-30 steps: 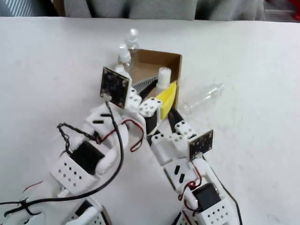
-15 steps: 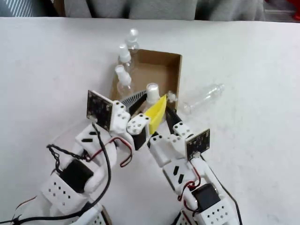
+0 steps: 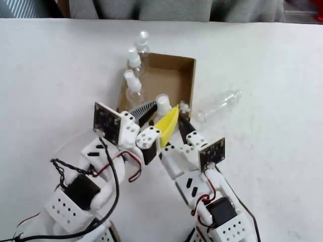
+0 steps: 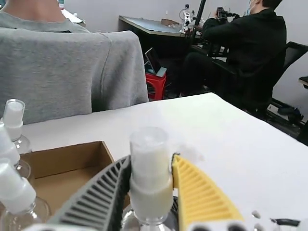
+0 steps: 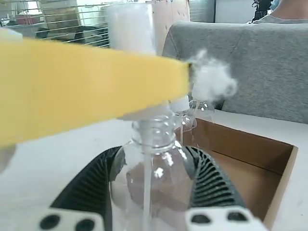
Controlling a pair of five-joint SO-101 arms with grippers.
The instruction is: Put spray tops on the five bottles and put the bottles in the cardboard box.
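A clear bottle (image 5: 151, 178) stands upright at the near edge of the cardboard box (image 3: 166, 75). My right gripper (image 5: 151, 192) is shut on its body between two dark ribbed fingers. A white spray top (image 4: 149, 163) sits on the bottle's neck. My left gripper (image 4: 150, 183) is shut on that top, with its grey finger on one side and its yellow finger (image 3: 166, 122) on the other. In the high view the spray top (image 3: 162, 102) shows between the two arms. Three capped bottles (image 3: 132, 75) stand along the box's left side.
One clear bottle without a top (image 3: 219, 106) lies on its side on the white table, right of the box. The box (image 5: 240, 149) is open with a bare brown floor. A person in grey sits beyond the table's far edge.
My left gripper has drawn back towards the near side, and the spray top has moved with it from inside the box to its near edge. Most of the shift came in the first half second.
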